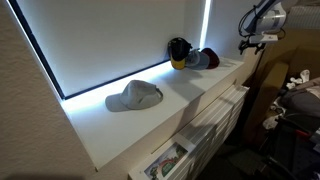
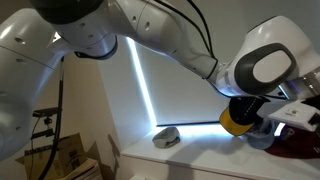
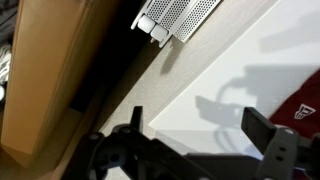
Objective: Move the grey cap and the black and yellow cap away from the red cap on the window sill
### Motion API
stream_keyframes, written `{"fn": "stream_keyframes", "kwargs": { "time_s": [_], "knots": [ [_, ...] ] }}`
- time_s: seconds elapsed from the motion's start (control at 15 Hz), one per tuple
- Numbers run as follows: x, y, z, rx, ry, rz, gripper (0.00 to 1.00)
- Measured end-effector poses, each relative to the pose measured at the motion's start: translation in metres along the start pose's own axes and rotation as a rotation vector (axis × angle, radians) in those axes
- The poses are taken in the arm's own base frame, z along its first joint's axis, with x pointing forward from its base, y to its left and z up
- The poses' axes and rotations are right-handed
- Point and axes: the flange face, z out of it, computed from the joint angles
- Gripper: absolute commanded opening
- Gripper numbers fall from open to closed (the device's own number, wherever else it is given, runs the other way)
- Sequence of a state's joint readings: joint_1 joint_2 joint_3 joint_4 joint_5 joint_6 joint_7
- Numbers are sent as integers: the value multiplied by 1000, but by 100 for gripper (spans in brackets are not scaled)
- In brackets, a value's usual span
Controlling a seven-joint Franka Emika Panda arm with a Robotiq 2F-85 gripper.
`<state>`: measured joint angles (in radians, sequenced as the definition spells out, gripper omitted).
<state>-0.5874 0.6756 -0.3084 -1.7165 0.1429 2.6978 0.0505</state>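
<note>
The white window sill [image 1: 100, 125] bears the caps. The black and yellow cap [image 1: 179, 52] stands near its far end, also in an exterior view [image 2: 237, 120]. The bluish-grey cap [image 1: 198, 62] lies right beside it, touching the red cap [image 1: 212, 56]. The red cap also shows at the right edge of the wrist view [image 3: 305, 112]. My gripper [image 1: 253, 40] hangs in the air beyond the sill's end, apart from the caps. In the wrist view it [image 3: 196, 116] is open and empty above the sill's corner [image 3: 250, 60].
A paler light-grey cap [image 1: 134, 96] lies alone mid-sill, also seen in an exterior view [image 2: 165, 137]. A white radiator grille [image 3: 175, 15] runs below the sill. Clutter and a chair [image 1: 295, 100] stand beside the sill's end. The arm [image 2: 150, 30] fills much of an exterior view.
</note>
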Motion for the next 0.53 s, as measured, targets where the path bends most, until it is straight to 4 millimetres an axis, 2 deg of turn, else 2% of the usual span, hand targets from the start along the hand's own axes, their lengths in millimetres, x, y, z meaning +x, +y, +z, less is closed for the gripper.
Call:
{"fn": "stream_keyframes", "kwargs": {
  "time_s": [0.07,0.2,0.33,0.4,0.53],
  "knots": [
    [1,-20,-4,-32,4,-49,100],
    [-5,-75,-10,-107,23,-132,100],
    [-19,-134,-7,-181,46,-214,100],
    [-28,-156,-3,-219,49,-255,100],
    [-40,-180,9,-266,44,-301,100]
  ]
}}
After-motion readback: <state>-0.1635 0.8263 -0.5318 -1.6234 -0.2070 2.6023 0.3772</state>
